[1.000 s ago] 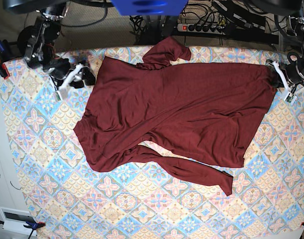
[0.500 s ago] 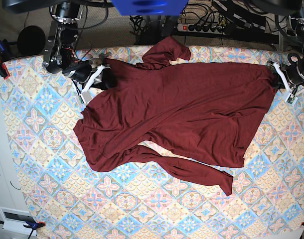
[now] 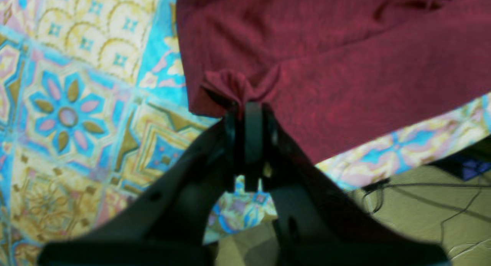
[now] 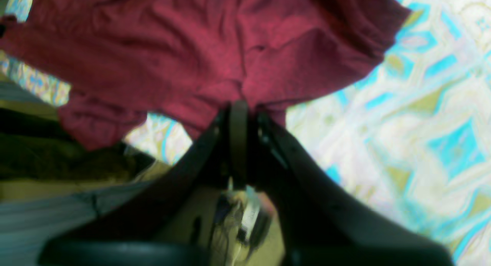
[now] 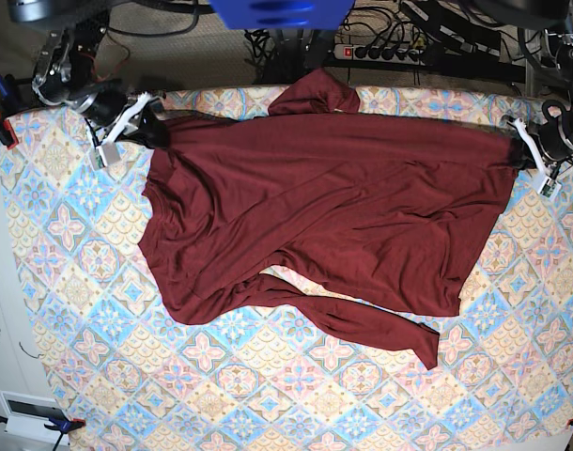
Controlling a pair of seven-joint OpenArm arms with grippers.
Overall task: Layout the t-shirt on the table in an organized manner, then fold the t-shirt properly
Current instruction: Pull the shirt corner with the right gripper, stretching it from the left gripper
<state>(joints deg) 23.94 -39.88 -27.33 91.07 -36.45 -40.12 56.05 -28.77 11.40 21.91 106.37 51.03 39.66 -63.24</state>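
The t-shirt is being stretched across the far half of the table, pinched at two corners. At the far left of the base view, the right gripper is being kept closed on the shirt's corner; in its wrist view the jaws are seen pressed together with maroon cloth bunched at the tips, though that view is blurred and the exact pinch point is being hidden by the fingers. At the far right, the left gripper is clamped on the opposite corner, right at the table's edge; its wrist view shows a small pucker of fabric being squeezed between shut jaws. Much of both arms is being cut off by the frame's upper edge. One sleeve is being left crumpled at the far edge, its end partly folded under and hard to make out. The other sleeve is lying diagonally toward the near right. The neckline cannot be made out among the folds on the left.
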